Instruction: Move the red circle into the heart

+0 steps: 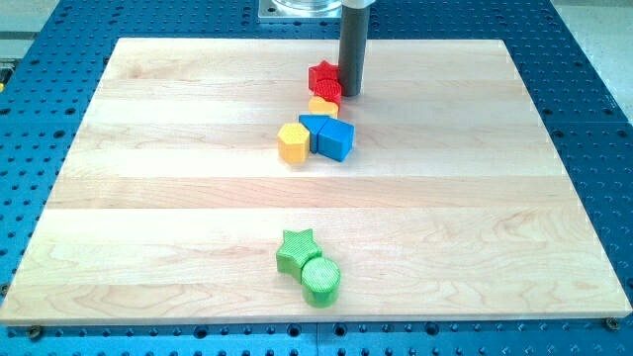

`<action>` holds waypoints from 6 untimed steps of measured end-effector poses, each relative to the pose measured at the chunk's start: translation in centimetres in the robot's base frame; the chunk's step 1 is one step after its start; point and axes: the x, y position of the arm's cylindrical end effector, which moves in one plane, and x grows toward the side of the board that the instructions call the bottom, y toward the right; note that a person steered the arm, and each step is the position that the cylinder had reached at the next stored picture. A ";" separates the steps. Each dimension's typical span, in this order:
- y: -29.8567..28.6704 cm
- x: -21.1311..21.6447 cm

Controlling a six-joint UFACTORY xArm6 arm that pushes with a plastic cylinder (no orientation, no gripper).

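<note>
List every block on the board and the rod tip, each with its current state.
my tip: down on the board, against the red circle's right side
red circle: touching the yellow heart
red star: behind the red circle
yellow heart: partly hidden, between the red circle and the blue blocks
blue triangle: beside the blue cube
blue cube: flat
yellow hexagon: flat
green star: touching the green circle
green circle: flat

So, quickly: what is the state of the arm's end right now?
My tip: no jaws, a bare dark rod holding nothing, at the view's right side of the red circle block, apparently touching it.
</note>
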 end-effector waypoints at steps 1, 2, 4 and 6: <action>0.1 -0.2; -1.9 -1.6; -7.0 -2.8; -3.5 1.2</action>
